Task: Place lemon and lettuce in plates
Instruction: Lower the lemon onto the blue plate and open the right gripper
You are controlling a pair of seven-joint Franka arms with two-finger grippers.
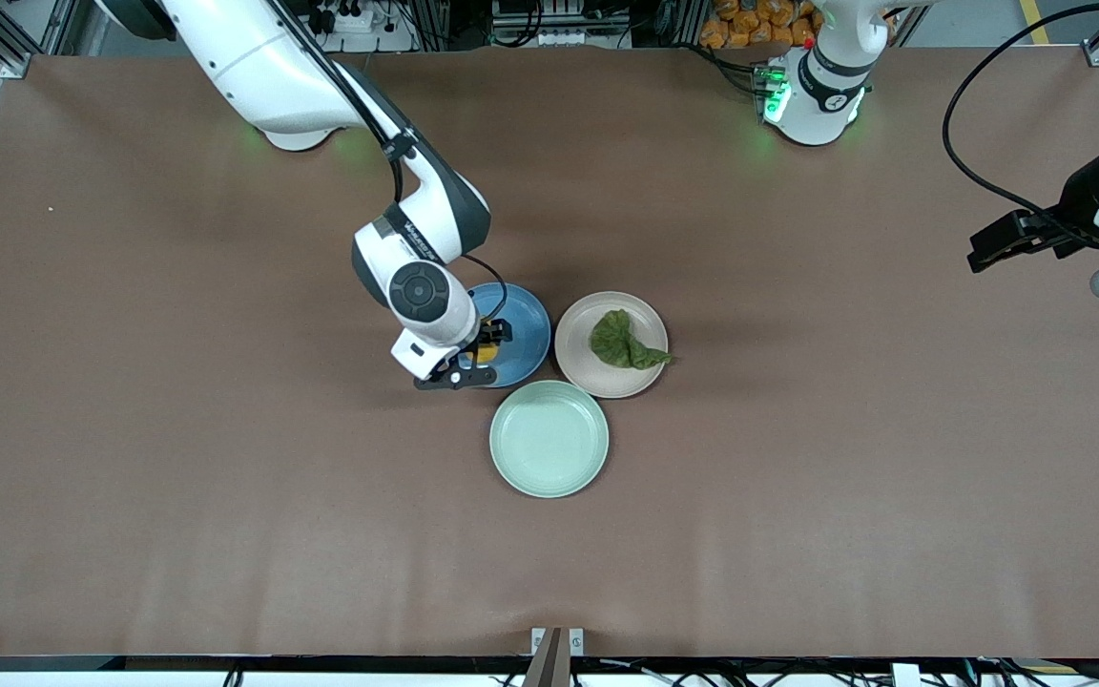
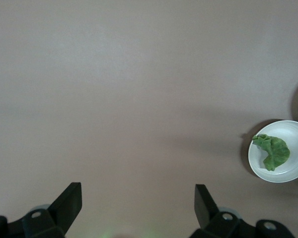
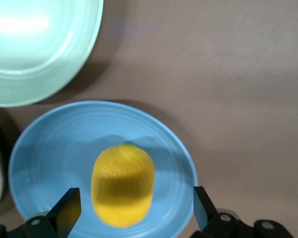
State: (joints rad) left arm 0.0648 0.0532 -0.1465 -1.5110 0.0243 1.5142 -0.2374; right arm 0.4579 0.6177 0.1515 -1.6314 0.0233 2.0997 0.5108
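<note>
The lemon lies in the blue plate. My right gripper hangs just over it, open, with the fingers wide on either side and not touching it. In the right wrist view the lemon sits in the blue plate between the open fingers of the right gripper. The lettuce lies in the beige-pink plate, its tail over the rim; the lettuce also shows in the left wrist view. My left gripper waits open and empty over bare table at the left arm's end.
A pale mint-green plate stands empty, nearer to the front camera than the other two and touching close to both. It also shows in the right wrist view. Brown table lies bare all round the three plates.
</note>
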